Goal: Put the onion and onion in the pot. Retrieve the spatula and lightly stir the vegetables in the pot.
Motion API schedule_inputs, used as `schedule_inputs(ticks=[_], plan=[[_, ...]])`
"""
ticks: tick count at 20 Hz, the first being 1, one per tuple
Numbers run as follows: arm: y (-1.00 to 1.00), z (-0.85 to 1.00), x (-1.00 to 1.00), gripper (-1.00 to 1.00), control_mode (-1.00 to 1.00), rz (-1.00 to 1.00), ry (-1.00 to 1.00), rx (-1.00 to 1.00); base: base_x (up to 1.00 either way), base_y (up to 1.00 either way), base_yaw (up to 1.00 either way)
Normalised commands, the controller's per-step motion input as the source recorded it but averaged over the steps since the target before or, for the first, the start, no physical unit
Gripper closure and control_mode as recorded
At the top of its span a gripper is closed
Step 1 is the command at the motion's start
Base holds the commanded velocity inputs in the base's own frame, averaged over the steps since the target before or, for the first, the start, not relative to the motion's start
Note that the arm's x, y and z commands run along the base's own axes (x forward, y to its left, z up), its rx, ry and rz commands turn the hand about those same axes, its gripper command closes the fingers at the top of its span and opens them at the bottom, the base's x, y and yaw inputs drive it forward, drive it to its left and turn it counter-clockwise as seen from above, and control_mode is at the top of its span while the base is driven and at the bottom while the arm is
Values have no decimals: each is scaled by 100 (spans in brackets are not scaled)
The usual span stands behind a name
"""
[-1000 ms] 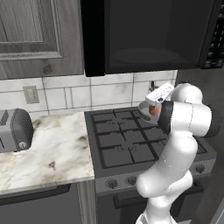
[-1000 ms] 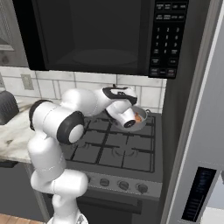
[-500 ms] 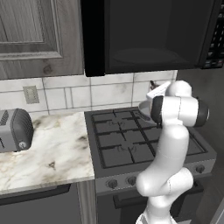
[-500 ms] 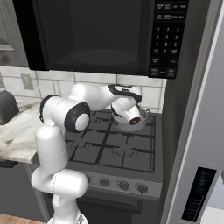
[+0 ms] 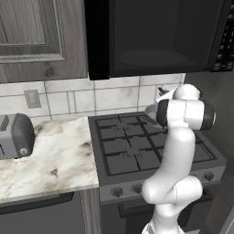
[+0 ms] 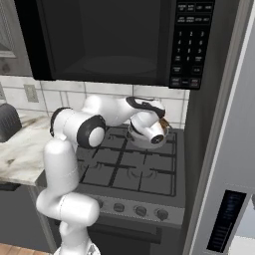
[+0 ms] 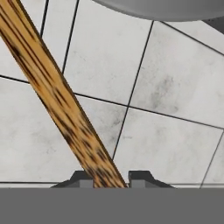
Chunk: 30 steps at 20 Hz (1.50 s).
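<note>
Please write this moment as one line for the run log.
hand: shut on spatula | place: above the stove's back right, near tiled wall | pot: rim in hand view

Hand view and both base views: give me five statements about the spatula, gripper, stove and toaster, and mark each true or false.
1. The spatula runs between the gripper fingertips in the hand view. True.
2. The hand view looks at a wooden cabinet door. False: it faces the white tiled wall, with the grey pot rim at its top edge.
3. The toaster stands on the marble counter left of the stove. True.
4. The arm reaches toward the stove's front knobs. False: in the right base view the hand is over the back right of the stove, near the wall.
5. A microwave hangs above the stove. True.
</note>
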Motion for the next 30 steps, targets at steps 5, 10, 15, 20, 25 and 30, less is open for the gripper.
schedule_inputs(ticks=[5, 10, 15, 20, 25, 30], plan=[[1, -11, -18, 100, -100, -5, 13, 1, 0, 0, 0], [2, 1, -11, 100, -100, -7, 13, 1, 0, 0, 0], [8, 1, -11, 100, -100, -6, 10, 2, 0, 0, 0], [21, 3, -12, 100, -100, -3, 3, 4, 0, 0, 0], [21, 0, -1, 100, -100, 0, 0, 8, 0, 0, 0], [11, 0, 0, 100, -100, 0, 0, 12, 0, 0, 0]])
